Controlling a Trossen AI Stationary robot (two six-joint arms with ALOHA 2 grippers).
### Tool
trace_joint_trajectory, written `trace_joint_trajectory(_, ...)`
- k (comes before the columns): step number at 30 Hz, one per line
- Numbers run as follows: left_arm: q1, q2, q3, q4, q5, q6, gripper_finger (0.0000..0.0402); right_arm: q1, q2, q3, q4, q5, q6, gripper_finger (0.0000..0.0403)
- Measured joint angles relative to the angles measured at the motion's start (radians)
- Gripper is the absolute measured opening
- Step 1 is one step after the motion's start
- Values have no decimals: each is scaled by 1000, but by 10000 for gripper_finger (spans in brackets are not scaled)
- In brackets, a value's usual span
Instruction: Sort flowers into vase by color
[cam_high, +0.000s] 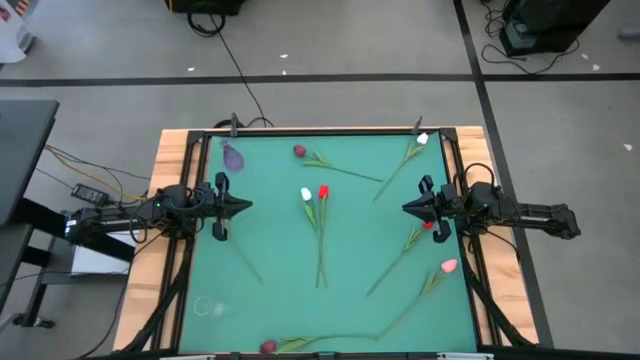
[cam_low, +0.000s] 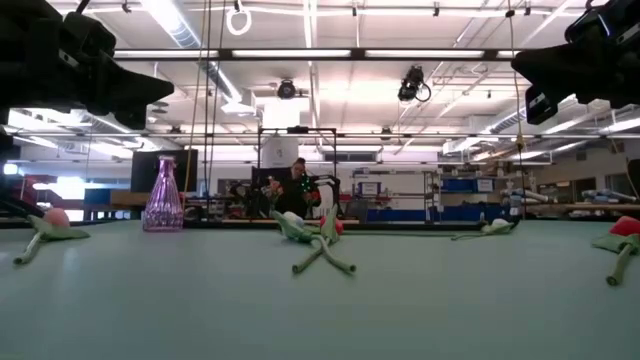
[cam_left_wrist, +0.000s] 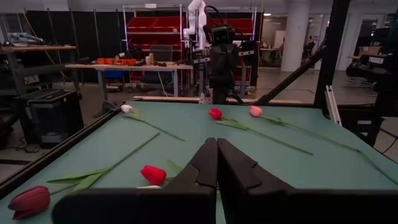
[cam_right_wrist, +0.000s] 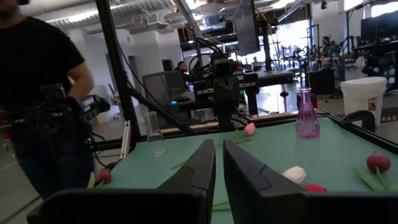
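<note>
**Red tulip lying right beside the right hand**

The green table (cam_high: 280, 240) is holding everything. The two arms are hanging over it, one at each side. The left hand (cam_high: 245, 207) is pointing in from the left edge, and its two fingers are pressing together with nothing between them. The right hand (cam_high: 408, 208) is pointing in from the right edge. Its fingers are sitting a tiny bit apart, and they are holding nothing too.

Two vases are standing on the left arm's side of the table. The purple vase (cam_high: 233, 156) is standing at the far left corner. The clear vase (cam_high: 207, 307) is standing near the front left corner.

All the flowers are lying flat on the table, and none is sitting in a vase yet. The one that matters most, I am guessing, is the red tulip (cam_high: 428, 226). Its head is lying just beside the right hand, a bit toward the front edge. Its long stem is running away from that hand, slanting toward the front middle of the table. The right hand is much nearer to it than the left hand.

Counting heads from above, I am seeing seven: two red, two dark red, two white and one pink.
</note>
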Motion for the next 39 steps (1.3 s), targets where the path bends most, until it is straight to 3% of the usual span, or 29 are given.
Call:
trace_joint_trajectory(27,0,0,0,25,-1,-4,9,0,0,0,0,0,0,42)
trace_joint_trajectory(33,0,0,0,24,-4,-68,9,0,0,0,0,0,0,42)
trace_joint_trajectory(39,0,0,0,32,-5,-307,9,0,0,0,52,8,4,42)
